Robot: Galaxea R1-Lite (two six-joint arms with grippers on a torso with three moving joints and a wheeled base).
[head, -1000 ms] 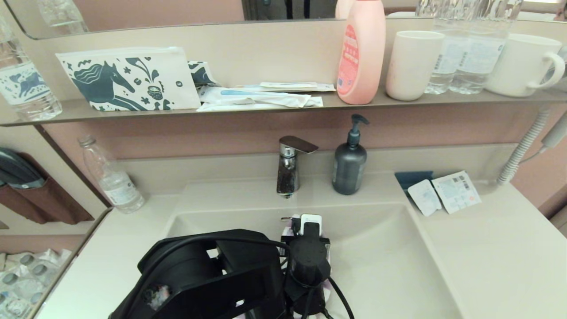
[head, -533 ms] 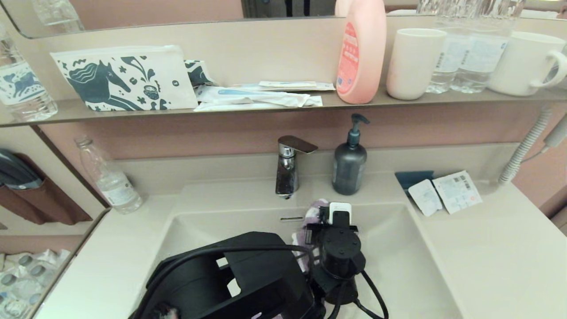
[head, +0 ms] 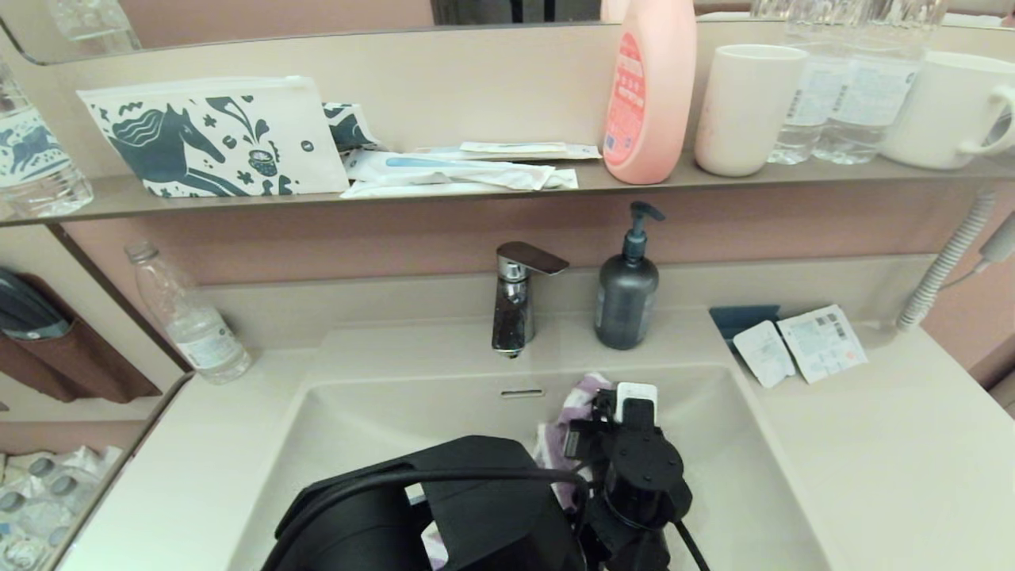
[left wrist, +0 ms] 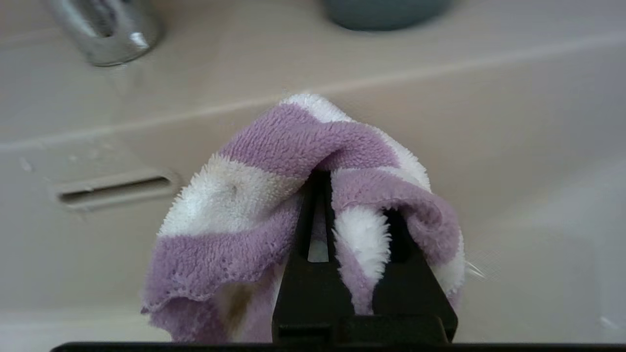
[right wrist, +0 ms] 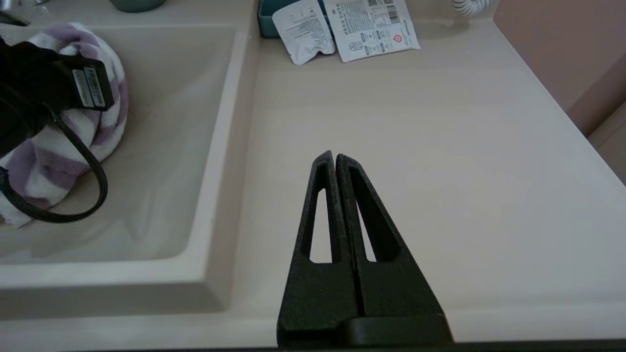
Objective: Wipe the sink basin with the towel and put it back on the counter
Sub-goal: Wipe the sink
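Note:
The lilac-and-white striped towel (head: 568, 416) is bunched against the back wall of the beige sink basin (head: 357, 428), right of the overflow slot (head: 522, 392). My left gripper (left wrist: 355, 200) is shut on a fold of the towel (left wrist: 254, 195), which drapes over both fingers. In the head view the arm and wrist hide the jaws and the drain plug. My right gripper (right wrist: 335, 157) is shut and empty, hovering over the flat beige counter (right wrist: 415, 146) to the right of the basin (right wrist: 161, 146); the towel (right wrist: 44, 166) shows there too.
The chrome faucet (head: 515, 297) and a dark soap dispenser (head: 626, 289) stand behind the basin. Sachets (head: 801, 345) lie on the right counter (head: 872, 444), a water bottle (head: 190, 317) on the left. The shelf above carries the horse pouch (head: 206, 139), a pink bottle and cups.
My left gripper has carried the towel rightward along the basin's back wall, from under the faucet to below the soap dispenser.

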